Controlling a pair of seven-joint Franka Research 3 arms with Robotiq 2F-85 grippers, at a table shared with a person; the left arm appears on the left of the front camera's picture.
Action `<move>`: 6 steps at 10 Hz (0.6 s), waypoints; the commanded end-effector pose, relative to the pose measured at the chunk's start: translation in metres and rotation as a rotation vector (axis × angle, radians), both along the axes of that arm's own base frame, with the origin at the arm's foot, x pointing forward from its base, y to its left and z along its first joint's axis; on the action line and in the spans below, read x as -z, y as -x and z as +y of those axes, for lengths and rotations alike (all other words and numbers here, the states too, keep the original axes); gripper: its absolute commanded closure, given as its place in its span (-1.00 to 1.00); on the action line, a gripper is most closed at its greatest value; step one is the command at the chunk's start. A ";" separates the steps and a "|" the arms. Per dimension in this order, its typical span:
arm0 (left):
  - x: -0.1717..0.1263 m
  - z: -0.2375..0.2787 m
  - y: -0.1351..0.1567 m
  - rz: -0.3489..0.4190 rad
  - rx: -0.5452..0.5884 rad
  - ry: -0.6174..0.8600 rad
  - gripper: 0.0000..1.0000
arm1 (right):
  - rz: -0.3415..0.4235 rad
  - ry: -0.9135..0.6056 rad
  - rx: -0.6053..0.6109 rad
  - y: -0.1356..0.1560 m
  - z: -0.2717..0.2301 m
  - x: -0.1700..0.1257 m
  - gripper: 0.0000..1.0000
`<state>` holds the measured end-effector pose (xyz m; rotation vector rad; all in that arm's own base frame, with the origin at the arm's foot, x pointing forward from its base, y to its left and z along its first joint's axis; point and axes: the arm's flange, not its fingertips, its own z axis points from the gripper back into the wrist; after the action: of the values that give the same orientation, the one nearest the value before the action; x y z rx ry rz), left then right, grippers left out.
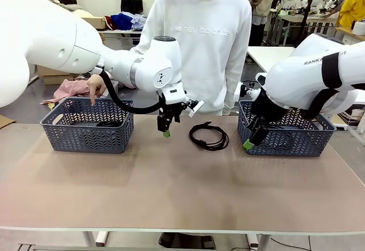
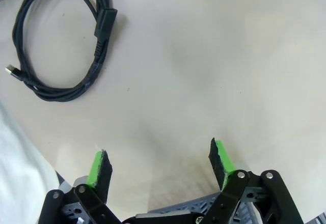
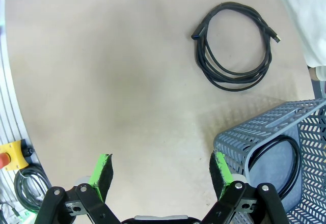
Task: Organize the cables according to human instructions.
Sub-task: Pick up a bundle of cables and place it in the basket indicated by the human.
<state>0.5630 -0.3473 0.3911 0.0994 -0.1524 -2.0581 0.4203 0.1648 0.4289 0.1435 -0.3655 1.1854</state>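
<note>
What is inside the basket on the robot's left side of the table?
A dark coiled cable lies on the floor of the left basket; the person's hand points down at its far rim. The near wall hides part of the floor, so more could lie there.

The right arm hides part of the right basket (image 1: 296,140). The left basket's (image 1: 85,131) wall obscures most of the cable (image 1: 109,124) inside.

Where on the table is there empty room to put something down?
The tan tabletop is bare along the near edge. Between the blue-grey woven baskets it is crowded: a coiled black cable and the open left gripper.
</note>
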 end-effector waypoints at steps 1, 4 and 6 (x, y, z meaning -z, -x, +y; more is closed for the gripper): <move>-0.001 0.006 0.005 -0.005 -0.008 -0.003 -1.00 | -0.003 0.001 0.002 0.001 0.001 0.000 -1.00; 0.006 -0.004 -0.007 -0.008 0.059 -0.031 -1.00 | -0.003 0.001 0.002 0.001 0.001 0.000 -1.00; 0.019 -0.022 -0.026 -0.026 0.186 -0.084 -1.00 | -0.003 0.001 0.002 0.001 0.001 0.000 -1.00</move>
<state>0.5723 -0.3605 0.3738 0.1342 -0.1246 -2.1556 0.4203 0.1648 0.4290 0.1434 -0.3658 1.1856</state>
